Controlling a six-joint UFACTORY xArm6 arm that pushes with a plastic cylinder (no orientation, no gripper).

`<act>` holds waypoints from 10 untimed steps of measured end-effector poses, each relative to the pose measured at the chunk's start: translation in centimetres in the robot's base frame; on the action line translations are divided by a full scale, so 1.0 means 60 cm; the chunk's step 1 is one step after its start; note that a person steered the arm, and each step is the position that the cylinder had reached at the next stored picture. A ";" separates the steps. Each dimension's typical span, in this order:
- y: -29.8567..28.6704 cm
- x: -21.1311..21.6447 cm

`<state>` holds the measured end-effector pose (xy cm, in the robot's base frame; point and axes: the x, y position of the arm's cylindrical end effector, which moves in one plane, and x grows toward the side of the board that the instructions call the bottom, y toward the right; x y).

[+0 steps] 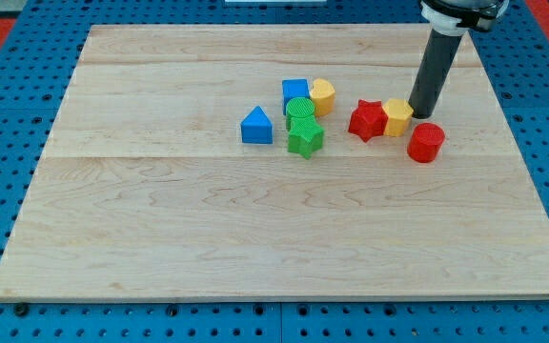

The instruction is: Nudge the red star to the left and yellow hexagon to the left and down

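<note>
The red star (pixel 367 120) lies right of the board's middle, touching the yellow hexagon (pixel 397 117) on its right. My tip (pixel 418 115) stands just right of the yellow hexagon, close to or touching it, and just above the red cylinder (pixel 426 142). The dark rod rises from the tip toward the view's top right.
A cluster sits left of the red star: a blue cube (pixel 295 93), a yellow block (pixel 322 96), a green cylinder (pixel 300 110) and a green star (pixel 304 137). A blue triangle (pixel 256 126) lies further left. The wooden board (pixel 160 238) rests on a blue pegboard.
</note>
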<state>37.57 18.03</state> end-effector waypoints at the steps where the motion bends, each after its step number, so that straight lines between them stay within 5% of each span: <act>1: -0.061 0.046; 4: -0.163 0.020; 7: -0.161 0.020; 9: -0.164 0.127; 10: -0.170 0.124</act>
<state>44.99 7.86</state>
